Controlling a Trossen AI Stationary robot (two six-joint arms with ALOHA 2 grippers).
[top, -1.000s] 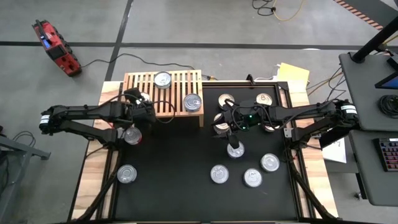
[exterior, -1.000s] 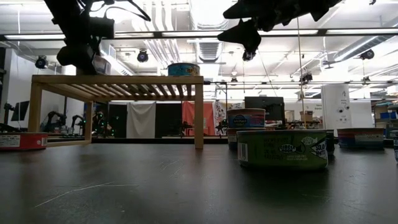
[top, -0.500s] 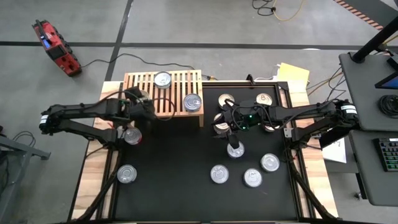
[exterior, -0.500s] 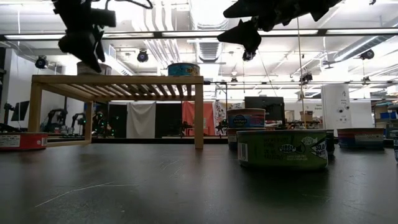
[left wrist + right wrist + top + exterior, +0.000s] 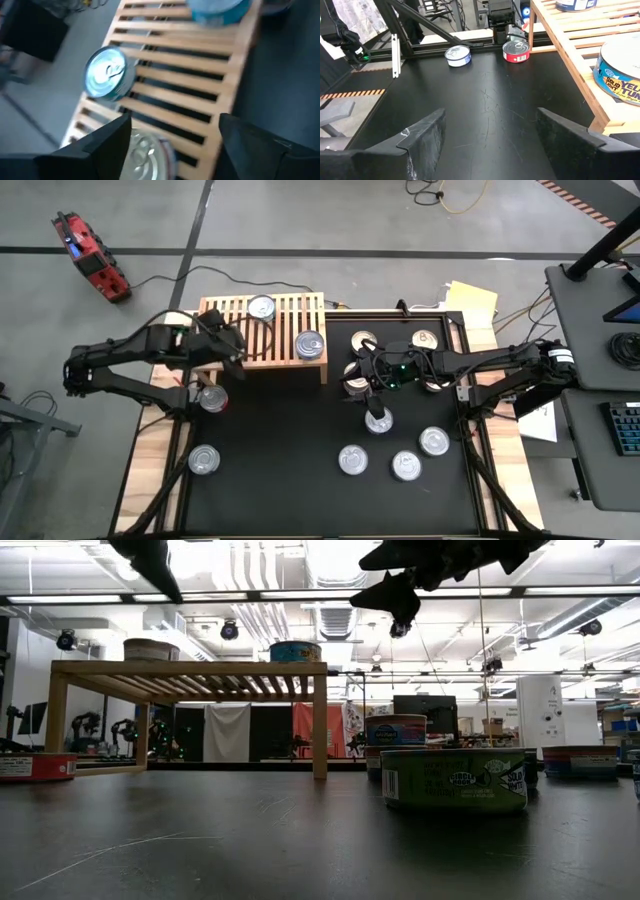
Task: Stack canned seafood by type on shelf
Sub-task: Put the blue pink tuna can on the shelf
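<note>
Black matting covers your desk (image 5: 290,440), with grey floor and a red tool lying beyond it. Your left gripper (image 5: 233,345) hangs released above the left front corner of the shelf (image 5: 285,355), fingers spread and holding nothing. Only its wrist view shows what sits under it: a silver-lidded can (image 5: 145,155) lies between the two dark fingers (image 5: 100,147) on the slats, with a second can (image 5: 106,74) farther along the shelf (image 5: 200,75) and a blue-labelled one (image 5: 220,10) at the far end. From above, that first can is hidden by the gripper; you see only the two others, one at the back edge (image 5: 261,307) and one at the right front corner (image 5: 309,345).

Your left arm reaches in from the desk's left edge, elbow bent, wrist raised over the shelf. Your right gripper (image 5: 352,370) is also released and empty, held high over the middle of the desk with the arm stretched straight in from the right.

The low view alone shows the stacking heights: two cans (image 5: 152,649) (image 5: 295,651) stand singly on the shelf top (image 5: 190,668), while a green-labelled can (image 5: 455,780) sits on the matting in front.

More cans lie loose on the desk, among them a red one (image 5: 212,398), one below it (image 5: 204,459), and four (image 5: 353,459) lower right.
</note>
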